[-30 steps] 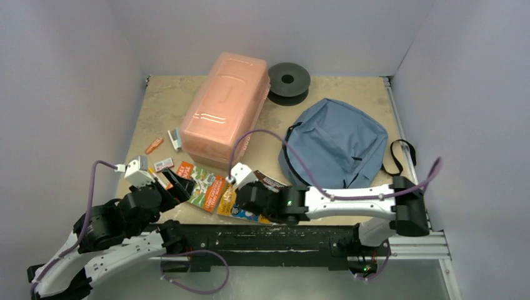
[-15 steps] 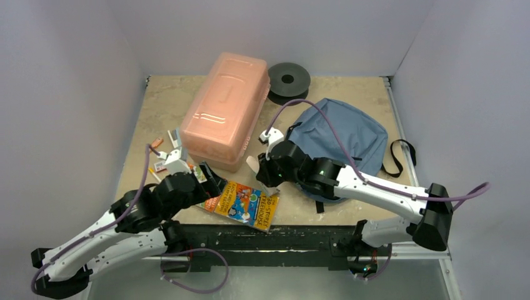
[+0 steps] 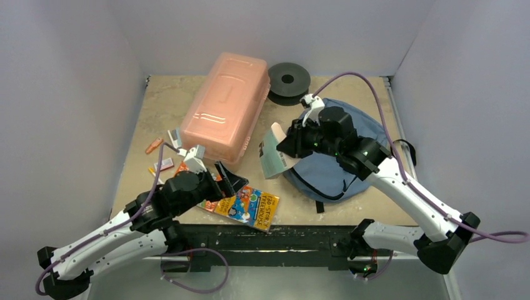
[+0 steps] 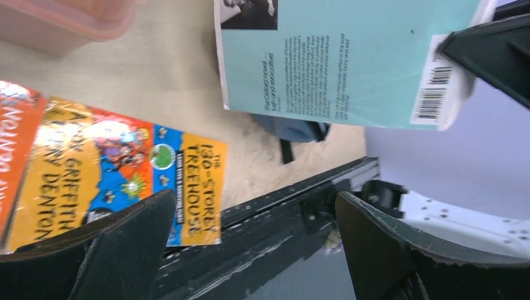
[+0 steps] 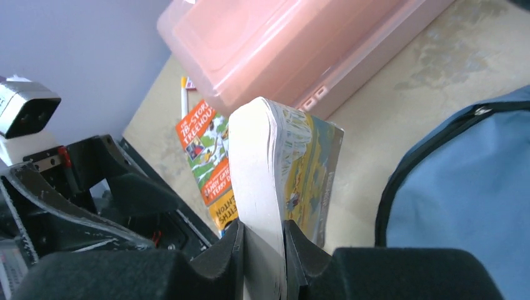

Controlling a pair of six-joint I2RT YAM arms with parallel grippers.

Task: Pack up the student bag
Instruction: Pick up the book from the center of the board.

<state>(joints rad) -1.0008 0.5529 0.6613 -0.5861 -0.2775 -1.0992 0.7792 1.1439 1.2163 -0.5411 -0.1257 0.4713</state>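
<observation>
A: What is the right gripper point(image 3: 286, 149) doing?
B: It's pinching a paperback point(image 3: 272, 155) by one edge, jaws pressing on both covers. On the right wrist view the page block is standing upright between the fingers point(image 5: 212, 262).
A: Where is the book hanging?
B: It's hanging above the tabletop point(image 3: 162, 106), over the gap between the pink box point(image 3: 226, 106) and the student bag point(image 3: 340, 150), right at the bag's left edge. The teal back cover with the barcode is facing the left wrist camera.
A: And the bag?
B: It's lying flat on the right half of the tabletop, closer to the right edge. Its black strap point(image 3: 400, 153) is trailing toward that edge. The right arm is reaching across it. I can't tell whether the zipper is open.
A: Left gripper point(image 3: 226, 181)?
B: Its jaws are spread wide and gripping nothing. It's hovering near the near edge, left of centre, above the end of a yellow-and-blue treehouse book point(image 3: 245, 206) lying flat there. An orange book point(image 4: 15, 150) is lying just beside that one, on its left.
A: Anything else lying around?
B: The pink box is lying diagonally near the far edge, left of centre. A black spool point(image 3: 289, 80) is sitting at the far edge, just beside the box's far corner. A few small items point(image 3: 161, 156) are lying near the left edge, too small to identify.
</observation>
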